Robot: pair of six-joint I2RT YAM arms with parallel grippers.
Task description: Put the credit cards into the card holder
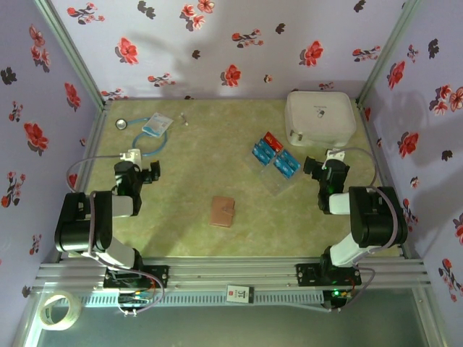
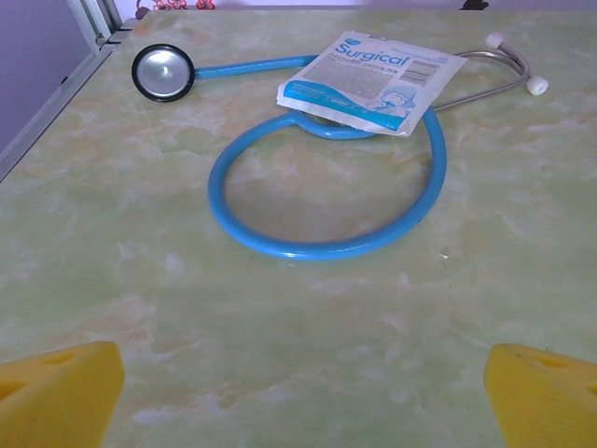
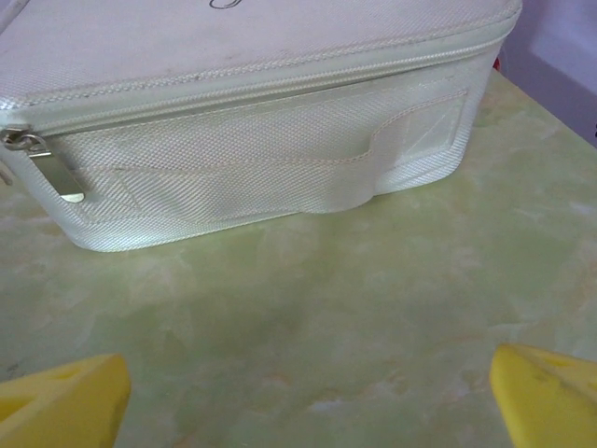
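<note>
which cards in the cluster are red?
The red cards sit at the cluster's far end, closest to the white case; the other cards showing are blue.

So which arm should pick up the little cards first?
Right. The right claw is open close to the small red and blue flat cards; the left claw is far off by the blue-tubed stethoscope.

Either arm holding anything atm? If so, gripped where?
Nothing is held. The left gripper and right gripper are both open, bare table between their fingers. The credit cards and card holder lie apart from both.
</note>
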